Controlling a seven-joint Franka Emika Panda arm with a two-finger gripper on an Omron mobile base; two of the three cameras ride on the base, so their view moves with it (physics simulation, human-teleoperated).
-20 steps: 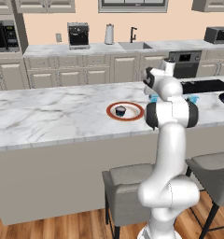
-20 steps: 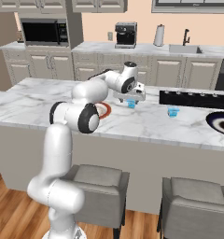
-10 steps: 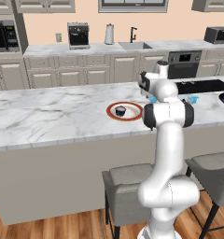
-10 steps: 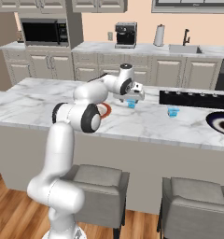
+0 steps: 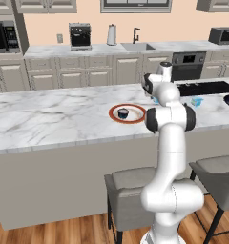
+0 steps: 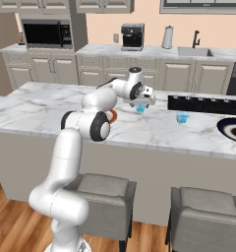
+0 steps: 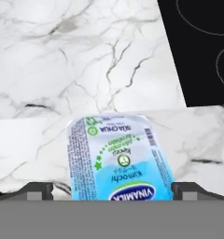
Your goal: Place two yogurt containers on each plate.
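Nearest the hand camera, the gripper (image 7: 112, 189) stood fully open with nothing in its hold, one dark fingertip to either side of a light blue yogurt container (image 7: 118, 158) that sat on the marble island counter (image 7: 62, 70). The cup lay between the fingers but neither visibly touched it. The main risk, as I judged it, was an uneven close: the cup sat slightly skewed to the fingers, so one pad might have met it first and pushed or twisted it across the smooth marble, or caught only the foil lip and let it slip on the lift.

Just beyond the cup was the black cooktop (image 7: 198, 46), near enough that a shoved cup could have slid onto it.

Farther off, in the left base view, the red-rimmed plate (image 5: 128, 113) carried one dark navy yogurt container (image 5: 123, 113), so a fumble here would have left that plate short. Another light blue yogurt container (image 6: 182, 117) waited well apart on the counter, and the dark plate (image 6: 233, 129) lay farthest, at the counter's end.
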